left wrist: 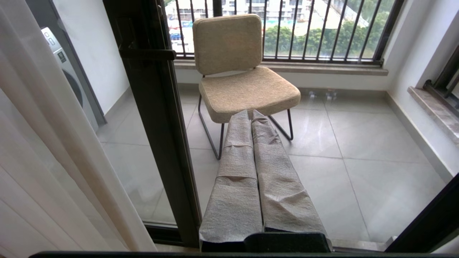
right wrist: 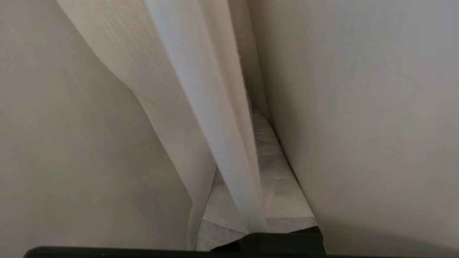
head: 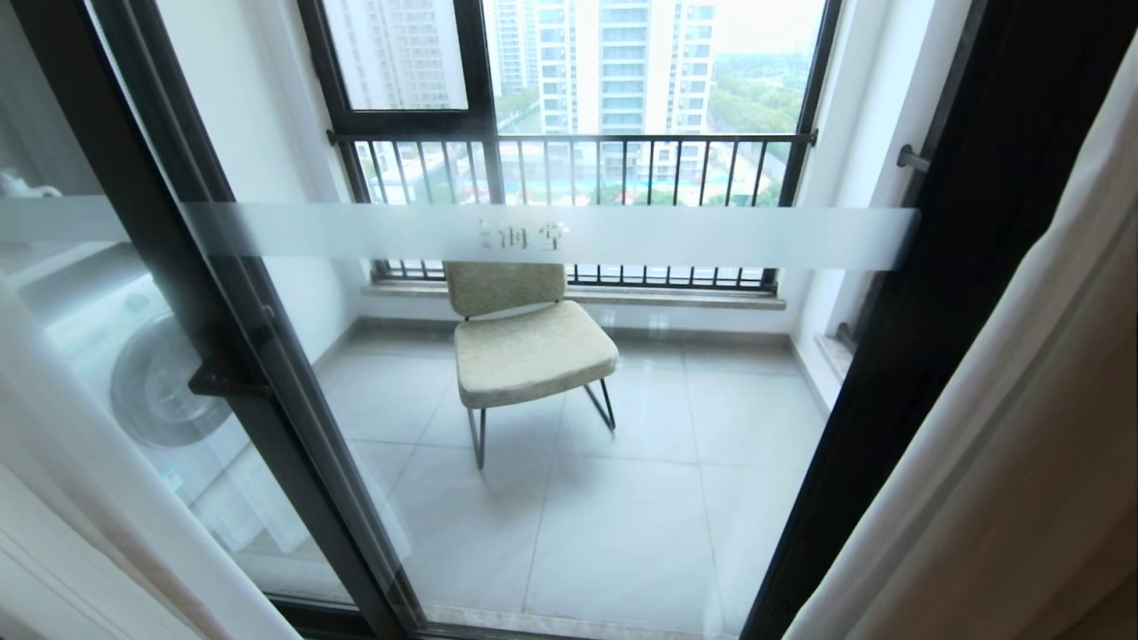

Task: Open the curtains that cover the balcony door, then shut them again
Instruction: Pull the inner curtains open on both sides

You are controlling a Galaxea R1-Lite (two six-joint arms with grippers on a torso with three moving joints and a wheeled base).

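The curtains are drawn apart: a white sheer panel [head: 53, 498] hangs at the left edge and the beige drape [head: 1022, 400] at the right. Between them the balcony door [head: 622, 462] is uncovered, with its frosted band [head: 711, 236] and black handle [head: 222, 384]. Neither gripper shows in the head view. My left gripper [left wrist: 250, 111] is shut and empty, its cloth-wrapped fingers pressed together, pointing at the glass low down. My right gripper [right wrist: 255, 113] is shut, deep among the curtains' folds [right wrist: 89, 143]. A sheer fold [right wrist: 215, 125] lies over its fingers; I cannot tell whether it is pinched.
Behind the glass a beige chair [head: 524, 342] stands on the tiled balcony floor, with a washing machine [head: 151, 373] at the left and a black railing [head: 578, 142] at the back. The door's black frame posts [head: 925, 356] stand on either side.
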